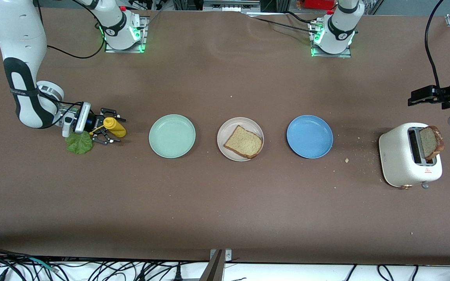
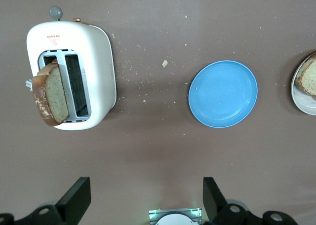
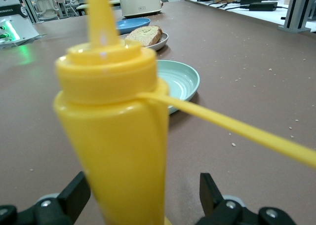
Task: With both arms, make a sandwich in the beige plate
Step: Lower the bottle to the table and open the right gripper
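The beige plate [image 1: 225, 132] lies mid-table between two other plates, with one brown bread slice [image 1: 243, 142] on it. A second slice [image 1: 431, 142] sticks up out of the white toaster [image 1: 400, 160] at the left arm's end. A green lettuce leaf [image 1: 79, 143] lies on the table at the right arm's end. My right gripper [image 1: 109, 125] is low beside the leaf and open, its fingers either side of a yellow squeeze bottle [image 3: 118, 136] without gripping it. My left gripper [image 2: 145, 195] hangs open and empty over the table beside the toaster [image 2: 98, 62].
A mint-green plate [image 1: 172, 136] lies between the bottle and the beige plate. A blue plate [image 1: 309, 136] lies between the beige plate and the toaster. Both are empty. Crumbs are scattered on the brown table round the toaster.
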Robot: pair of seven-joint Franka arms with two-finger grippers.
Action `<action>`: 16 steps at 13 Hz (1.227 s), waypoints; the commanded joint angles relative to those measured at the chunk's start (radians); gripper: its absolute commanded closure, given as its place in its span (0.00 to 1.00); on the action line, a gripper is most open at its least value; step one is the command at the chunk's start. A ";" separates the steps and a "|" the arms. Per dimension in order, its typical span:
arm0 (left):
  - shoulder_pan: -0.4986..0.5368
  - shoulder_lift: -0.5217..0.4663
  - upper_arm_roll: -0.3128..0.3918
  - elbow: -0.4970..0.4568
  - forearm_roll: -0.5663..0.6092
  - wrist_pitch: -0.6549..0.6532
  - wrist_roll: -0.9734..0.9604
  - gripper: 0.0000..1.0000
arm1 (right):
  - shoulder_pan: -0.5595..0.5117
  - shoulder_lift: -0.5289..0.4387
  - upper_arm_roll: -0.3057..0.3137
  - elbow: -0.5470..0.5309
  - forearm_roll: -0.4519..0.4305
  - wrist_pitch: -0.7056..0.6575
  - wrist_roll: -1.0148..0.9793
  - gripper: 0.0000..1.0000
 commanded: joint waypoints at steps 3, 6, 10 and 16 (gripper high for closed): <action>-0.001 -0.020 -0.005 -0.013 0.038 -0.010 -0.003 0.00 | -0.040 -0.045 0.019 -0.019 -0.012 0.049 0.042 0.02; -0.002 -0.020 -0.005 -0.013 0.038 -0.010 -0.003 0.00 | -0.055 -0.091 -0.001 -0.021 -0.105 0.136 0.098 0.02; -0.001 -0.020 -0.005 -0.013 0.038 -0.010 -0.003 0.00 | -0.084 -0.192 -0.028 -0.021 -0.331 0.277 0.352 0.02; -0.001 -0.020 -0.005 -0.013 0.038 -0.012 -0.003 0.00 | -0.085 -0.295 0.000 -0.015 -0.613 0.545 0.837 0.02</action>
